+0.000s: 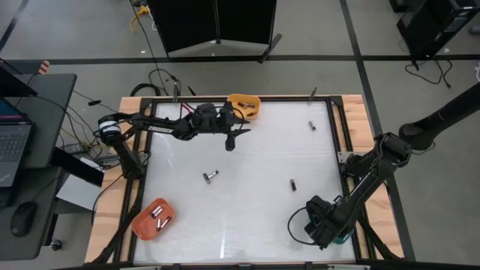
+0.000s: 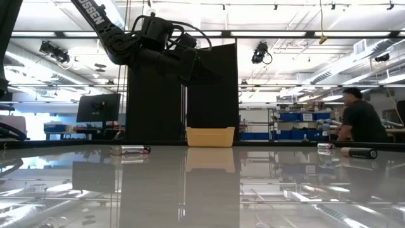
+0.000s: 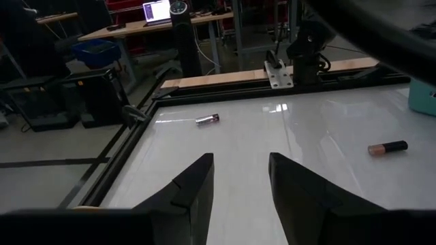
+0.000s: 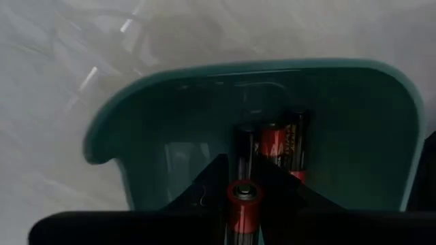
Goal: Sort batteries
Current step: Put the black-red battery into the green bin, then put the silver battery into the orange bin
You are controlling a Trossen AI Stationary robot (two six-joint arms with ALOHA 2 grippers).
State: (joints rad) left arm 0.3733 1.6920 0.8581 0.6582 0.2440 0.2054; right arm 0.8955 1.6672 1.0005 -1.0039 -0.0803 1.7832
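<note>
- My right gripper (image 4: 243,197) grasps a red-and-black battery (image 4: 244,204) end-on, over my teal bin (image 4: 136,102) at the table's near right corner.
- Three like cells (image 4: 283,144) lie inside; their orange lettering is too blurred to read.
- My left gripper (image 3: 238,184) hangs released above the white table (image 1: 247,217), by the yellow bin (image 1: 245,106).
- Loose batteries (image 1: 211,176) lie scattered; three sit in the orange bin (image 1: 142,223).

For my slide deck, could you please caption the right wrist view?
Right gripper holds a red-and-black battery above the teal bin, which already contains batteries.
</note>
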